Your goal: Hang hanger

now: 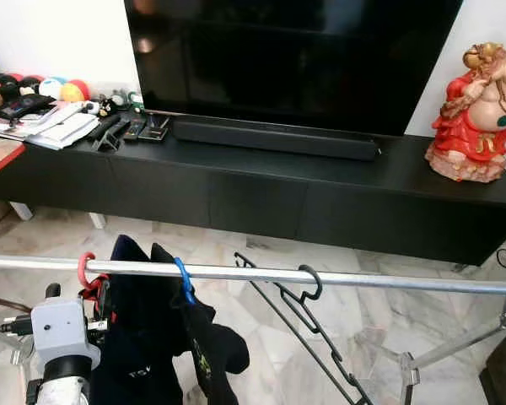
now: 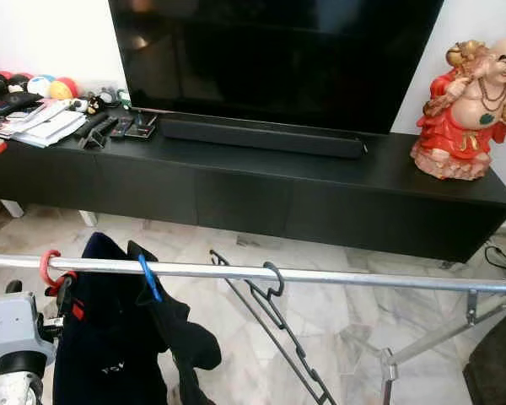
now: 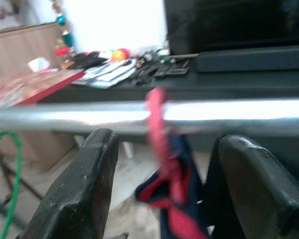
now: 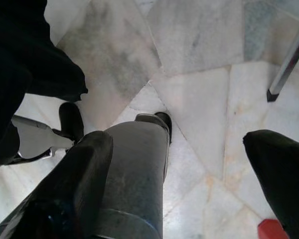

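Observation:
A silver rail (image 1: 337, 277) crosses in front of me. A red hanger hook (image 1: 84, 268) sits on its left end and carries a dark navy garment (image 1: 135, 337). Beside it a blue hanger hook (image 1: 184, 283) holds more dark cloth. Farther right an empty black hanger (image 1: 308, 291) hangs tilted from the rail. My left arm (image 1: 63, 337) is raised just under the red hook. In the left wrist view my left gripper (image 3: 169, 140) is open, with the red hook (image 3: 159, 124) between its fingers and the rail (image 3: 65, 117) just beyond. My right gripper (image 4: 179, 137) hangs open over the floor.
A long black TV cabinet (image 1: 261, 181) with a TV (image 1: 287, 51) and soundbar (image 1: 274, 137) stands behind the rail. A red figurine (image 1: 476, 114) is at its right end, papers and remotes (image 1: 67, 126) at its left. Rack legs (image 1: 455, 354) stand on the marble floor.

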You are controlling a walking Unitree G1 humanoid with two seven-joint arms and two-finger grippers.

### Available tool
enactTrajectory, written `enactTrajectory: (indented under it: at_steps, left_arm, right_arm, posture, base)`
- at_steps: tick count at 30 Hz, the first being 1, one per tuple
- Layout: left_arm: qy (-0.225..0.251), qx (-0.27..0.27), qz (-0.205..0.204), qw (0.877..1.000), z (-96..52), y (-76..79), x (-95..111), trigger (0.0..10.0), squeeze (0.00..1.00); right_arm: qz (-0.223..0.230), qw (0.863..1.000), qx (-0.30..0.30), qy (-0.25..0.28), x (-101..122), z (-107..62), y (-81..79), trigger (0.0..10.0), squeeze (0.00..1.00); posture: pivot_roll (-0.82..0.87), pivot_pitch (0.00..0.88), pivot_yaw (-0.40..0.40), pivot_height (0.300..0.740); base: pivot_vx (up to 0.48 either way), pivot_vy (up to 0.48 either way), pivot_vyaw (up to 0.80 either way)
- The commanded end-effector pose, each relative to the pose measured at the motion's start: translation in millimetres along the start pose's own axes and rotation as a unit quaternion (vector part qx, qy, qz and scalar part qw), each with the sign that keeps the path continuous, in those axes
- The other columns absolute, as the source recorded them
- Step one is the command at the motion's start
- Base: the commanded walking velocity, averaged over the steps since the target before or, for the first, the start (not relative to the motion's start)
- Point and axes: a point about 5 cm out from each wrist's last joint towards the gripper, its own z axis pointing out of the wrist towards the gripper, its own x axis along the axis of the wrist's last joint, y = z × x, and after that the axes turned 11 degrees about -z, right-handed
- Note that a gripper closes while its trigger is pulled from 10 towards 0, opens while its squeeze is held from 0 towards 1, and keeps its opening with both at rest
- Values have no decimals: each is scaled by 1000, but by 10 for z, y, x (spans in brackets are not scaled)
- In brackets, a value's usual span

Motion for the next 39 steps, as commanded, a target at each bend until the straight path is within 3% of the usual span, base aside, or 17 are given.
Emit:
enactTrajectory:
  at_steps: [1,15,22,26,32,35,39]
  left_arm:
    - [3,5,4,1000,4,14,15,10000,0]
    - [27,50,-5,998,-21,-72,85,10000,0]
    - [25,51,-17,998,-93,-85,45,10000,0]
    - [15,42,-7,999,-149,-91,1,10000,0]
    - [-56,43,14,997,-276,-167,-211,10000,0]
    - [-136,16,5,991,-321,-114,-444,10000,0]
    - [-142,-9,-14,990,-292,-17,-469,10000,0]
  right_arm:
    - [1,1000,-2,-11,-43,-11,25,10000,0]
    - [-10,1000,1,13,261,56,-8,10000,0]
    - [-13,1000,3,19,403,84,-44,10000,0]
    - [-13,1000,4,16,349,77,-49,10000,0]
    - [-15,1000,6,13,307,71,-53,10000,0]
    - [-19,1000,8,13,307,71,-55,10000,0]
    - [-20,1000,8,13,304,70,-52,10000,0]
  posture:
    - [95,60,-33,740]
    - [104,84,-45,740]
    - [103,90,-44,740]
    - [103,92,-44,740]
    - [110,99,-44,740]
    - [108,102,-44,740]
    - [102,101,-43,740]
  base:
    - [0,-454,0]
    - [0,-420,0]
    - [0,0,0]
    - [0,0,0]
    - [0,0,0]
    - [0,0,0]
    - [0,0,0]
